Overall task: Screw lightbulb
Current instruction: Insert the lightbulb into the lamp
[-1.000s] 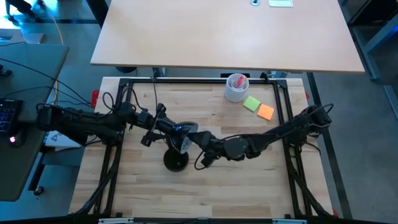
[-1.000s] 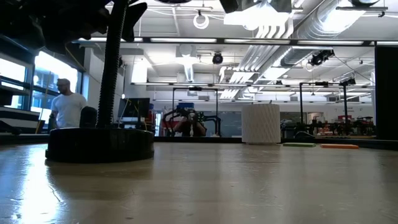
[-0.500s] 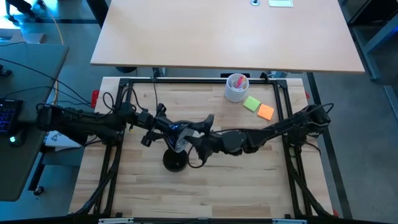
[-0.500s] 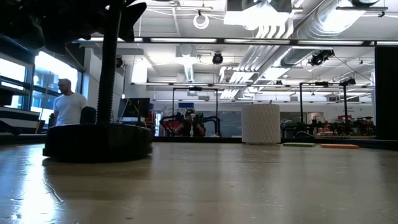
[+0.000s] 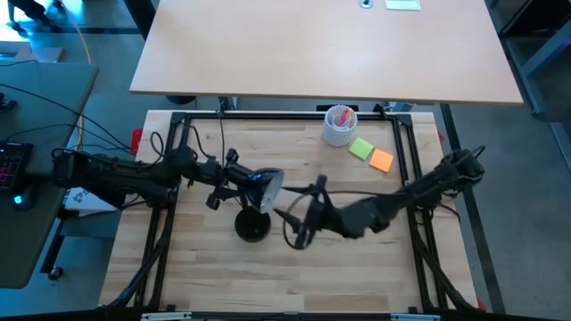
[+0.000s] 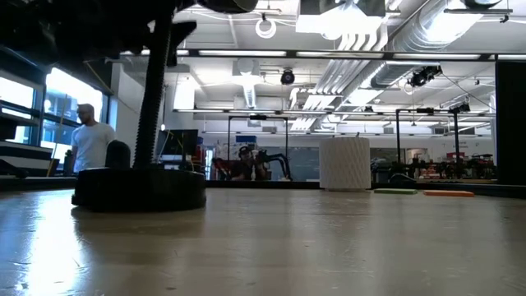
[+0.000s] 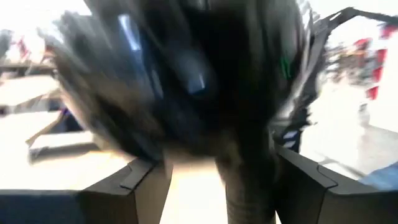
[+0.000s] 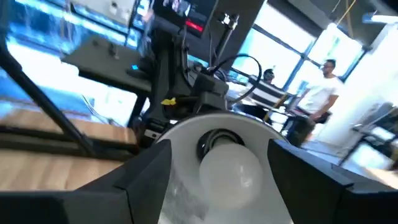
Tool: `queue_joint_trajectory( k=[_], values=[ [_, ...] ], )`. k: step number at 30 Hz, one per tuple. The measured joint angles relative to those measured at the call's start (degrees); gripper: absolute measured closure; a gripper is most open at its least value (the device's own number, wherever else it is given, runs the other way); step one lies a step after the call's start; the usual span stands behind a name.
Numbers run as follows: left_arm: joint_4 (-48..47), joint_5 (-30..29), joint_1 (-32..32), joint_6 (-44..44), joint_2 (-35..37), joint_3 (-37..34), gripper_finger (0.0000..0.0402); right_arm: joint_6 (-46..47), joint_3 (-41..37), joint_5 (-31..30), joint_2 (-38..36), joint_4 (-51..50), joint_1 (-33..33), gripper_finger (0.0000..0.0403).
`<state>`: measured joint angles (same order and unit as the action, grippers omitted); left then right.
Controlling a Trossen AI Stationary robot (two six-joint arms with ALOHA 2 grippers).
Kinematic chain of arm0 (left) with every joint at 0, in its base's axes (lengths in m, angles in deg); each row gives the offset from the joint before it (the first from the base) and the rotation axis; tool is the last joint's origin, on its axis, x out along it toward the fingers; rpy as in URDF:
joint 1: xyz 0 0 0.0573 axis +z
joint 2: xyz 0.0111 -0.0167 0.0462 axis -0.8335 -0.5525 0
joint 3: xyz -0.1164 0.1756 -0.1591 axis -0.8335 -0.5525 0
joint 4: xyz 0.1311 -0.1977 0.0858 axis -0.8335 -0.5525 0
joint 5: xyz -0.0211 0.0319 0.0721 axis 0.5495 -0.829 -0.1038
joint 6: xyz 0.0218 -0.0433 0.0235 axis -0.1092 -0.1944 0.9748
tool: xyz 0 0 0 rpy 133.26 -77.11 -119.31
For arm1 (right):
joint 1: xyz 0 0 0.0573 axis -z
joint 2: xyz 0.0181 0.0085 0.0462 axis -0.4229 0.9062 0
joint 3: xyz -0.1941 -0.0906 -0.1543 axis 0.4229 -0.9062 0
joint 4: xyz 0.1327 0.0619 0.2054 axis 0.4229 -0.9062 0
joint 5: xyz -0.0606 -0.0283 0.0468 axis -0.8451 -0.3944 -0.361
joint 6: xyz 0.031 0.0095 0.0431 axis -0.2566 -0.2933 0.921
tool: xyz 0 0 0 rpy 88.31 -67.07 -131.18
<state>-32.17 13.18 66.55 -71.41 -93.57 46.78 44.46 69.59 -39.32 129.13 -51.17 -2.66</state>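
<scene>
The black desk lamp stands on its round base [image 5: 252, 227] on the table, its cone shade [image 5: 266, 185] tipped toward the right arm. The white lightbulb [image 8: 227, 165] sits inside the shade's white inner wall [image 8: 186, 143]. My left gripper [image 5: 239, 178] is at the back of the shade, shut on the lamp. My right gripper [image 5: 293, 223] is open in front of the shade's mouth. In the right wrist view its fingers [image 8: 143, 180] stand wide on either side of the bulb, short of it and touching nothing. My left gripper has the lamp's dark upper part [image 7: 242, 155], just behind the shade, between its two fingers. It comes about level from the table's left. The view is blurred, so the exact place of contact cannot be told. The lamp stays upright with its base [image 6: 140, 187] on the table.
A white ribbed cup [image 5: 339, 125] stands at the far edge, with a green note [image 5: 360, 148] and an orange note [image 5: 381, 160] beside it. A black frame runs round the table. People [image 6: 89, 140] show in the room behind.
My right gripper first went in to the shade's mouth, then rose a little and turned, and is still right in front of it. The lamp's base has slid a little along the table, and the shade now shows more of its white mouth.
</scene>
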Motion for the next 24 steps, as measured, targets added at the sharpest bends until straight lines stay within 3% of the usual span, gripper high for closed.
queue_joint_trajectory(
  k=[8,11,20,22,24],
  values=[
    [-18.4,-14.4,0.0,0.0,5.5,0.0,0.0176,-7.6,0.0,-25.3,-3.5,-6.6,-8.8,0.0140],
    [-22.9,-18.2,-0.1,-0.8,8.9,0.0,0.0176,-8.4,0.0,-29.6,-4.1,-7.6,-10.6,0.0140],
    [-29.6,-22.5,-3.4,-2.5,15.3,0.0,0.0177,-0.7,-0.1,-29.1,-4.2,-15.3,-11.3,0.0140],
    [-30.8,-24.2,-4.8,-2.9,15.7,0.0,0.0177,3.4,-0.1,-25.2,-4.2,-18.8,-10.8,0.0140],
    [-32.2,-27.1,-6.5,-3.6,15.9,0.0,0.0177,6.9,-0.1,-16.7,-4.1,-22.7,-10.1,0.0140]
  ],
)
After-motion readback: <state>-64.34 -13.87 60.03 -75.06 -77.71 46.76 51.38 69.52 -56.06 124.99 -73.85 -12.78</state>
